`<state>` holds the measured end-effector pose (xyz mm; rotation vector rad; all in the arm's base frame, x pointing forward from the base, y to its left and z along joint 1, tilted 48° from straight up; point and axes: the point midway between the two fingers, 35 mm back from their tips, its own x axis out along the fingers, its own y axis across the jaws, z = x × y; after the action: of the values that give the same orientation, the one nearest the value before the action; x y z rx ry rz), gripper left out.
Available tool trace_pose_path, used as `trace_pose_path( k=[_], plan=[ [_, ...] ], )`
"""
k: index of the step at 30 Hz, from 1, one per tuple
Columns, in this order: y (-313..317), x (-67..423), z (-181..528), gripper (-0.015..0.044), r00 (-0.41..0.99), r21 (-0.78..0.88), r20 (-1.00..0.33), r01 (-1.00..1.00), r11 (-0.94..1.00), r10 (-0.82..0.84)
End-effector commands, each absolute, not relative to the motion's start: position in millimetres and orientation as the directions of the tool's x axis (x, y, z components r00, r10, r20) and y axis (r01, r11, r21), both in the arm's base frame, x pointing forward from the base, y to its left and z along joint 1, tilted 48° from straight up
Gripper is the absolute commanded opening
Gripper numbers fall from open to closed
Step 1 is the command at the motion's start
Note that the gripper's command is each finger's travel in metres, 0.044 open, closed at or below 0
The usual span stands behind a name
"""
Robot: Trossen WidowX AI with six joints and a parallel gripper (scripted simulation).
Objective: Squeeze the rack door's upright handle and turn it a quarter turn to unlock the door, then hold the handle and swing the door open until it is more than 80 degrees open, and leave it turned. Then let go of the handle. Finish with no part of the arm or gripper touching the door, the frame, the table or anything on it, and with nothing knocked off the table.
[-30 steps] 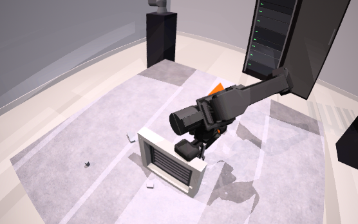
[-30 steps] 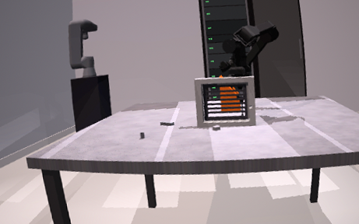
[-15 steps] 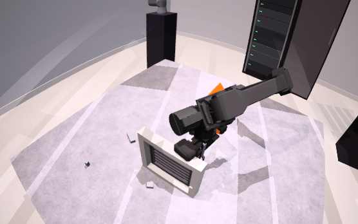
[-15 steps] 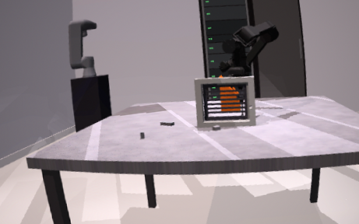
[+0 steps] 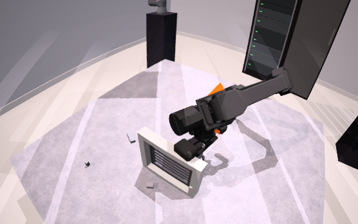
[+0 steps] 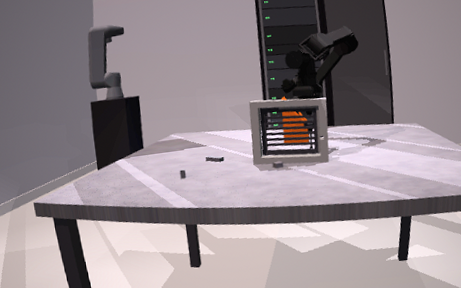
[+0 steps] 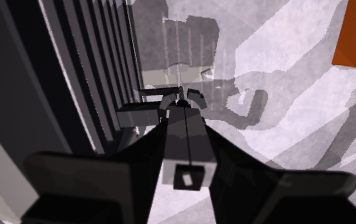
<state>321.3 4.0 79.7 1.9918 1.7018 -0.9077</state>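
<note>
Handle [image 7: 190,142] upright, long axis between fingers of end effector [image 5: 202,156] [image 7: 184,127].

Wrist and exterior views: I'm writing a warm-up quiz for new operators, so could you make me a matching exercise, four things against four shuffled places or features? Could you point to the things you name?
Things
1. Grey arm [image 5: 161,7] [image 6: 98,62]
2. Server cabinet [image 5: 270,42] [image 6: 290,26]
3. Light-grey frame [image 5: 145,151] [image 6: 258,136]
4. Door handle [image 7: 189,135]

Places or features
A. Between the fingers in the wrist view
B. Standing on the table [image 5: 64,135] [image 6: 159,195] [image 7: 310,25]
C. On top of a black pedestal [image 5: 161,38] [image 6: 117,135]
D. Shows a column of small green lights

Right pairs
1-C, 2-D, 3-B, 4-A
</note>
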Motion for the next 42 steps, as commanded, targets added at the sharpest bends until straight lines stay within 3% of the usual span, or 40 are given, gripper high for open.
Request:
trace_pose_path(
  k=[1, 9, 42],
  plan=[
    [4, 321, 79, 0.0077, 0.064, -0.13, -0.678, 0.97, -0.205, 0.732],
    [4, 321, 79, 0.0025, 0.064, -0.13, -0.678, 0.97, -0.205, 0.732],
    [-5, 287, 66, 0.0025, 0.063, 0.26, -0.679, 0.952, 0.16, 0.731]
  ],
)
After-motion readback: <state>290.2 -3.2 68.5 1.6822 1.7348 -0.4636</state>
